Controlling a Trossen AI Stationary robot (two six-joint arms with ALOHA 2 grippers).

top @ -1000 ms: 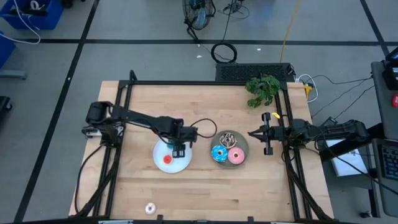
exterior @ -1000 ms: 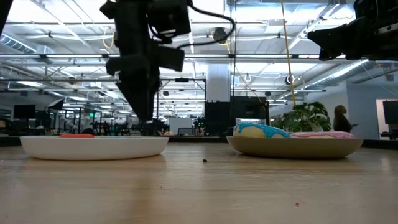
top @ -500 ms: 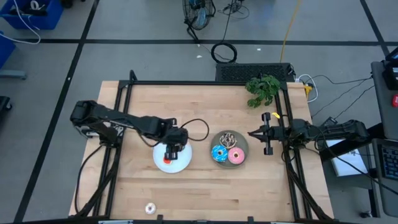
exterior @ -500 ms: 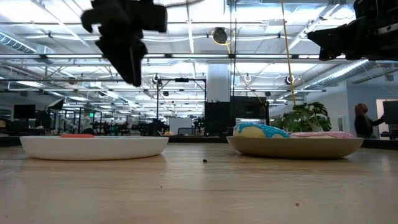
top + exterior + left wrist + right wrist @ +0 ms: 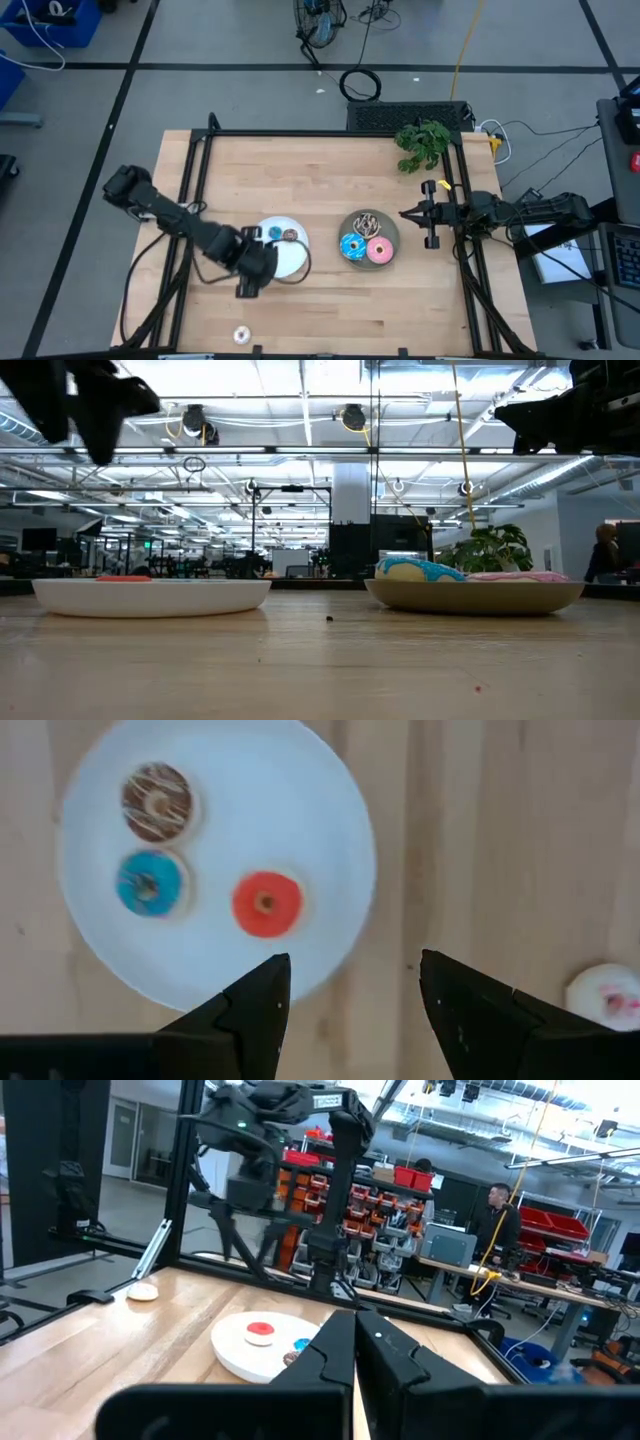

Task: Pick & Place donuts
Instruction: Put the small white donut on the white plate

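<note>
Three tiny donuts: brown (image 5: 159, 802), blue (image 5: 150, 887) and red (image 5: 267, 904), all resting on the white plate (image 5: 330, 830).
Remaining tiny donut: white donut (image 5: 241, 335), loose on the table (image 5: 330, 180) near its front edge.
Larger donuts: blue sprinkled (image 5: 352, 246) and pink (image 5: 379, 250), on the grey plate (image 5: 390, 226).
Left gripper (image 5: 247, 288): fingers apart, empty, at 7 o'clock off the white plate.
Key relation: white donut lies at 6 o'clock from the left gripper; left arm is clearly nearer.
Right gripper (image 5: 404, 214): fingers together, idle at 3 o'clock of the grey plate.
</note>
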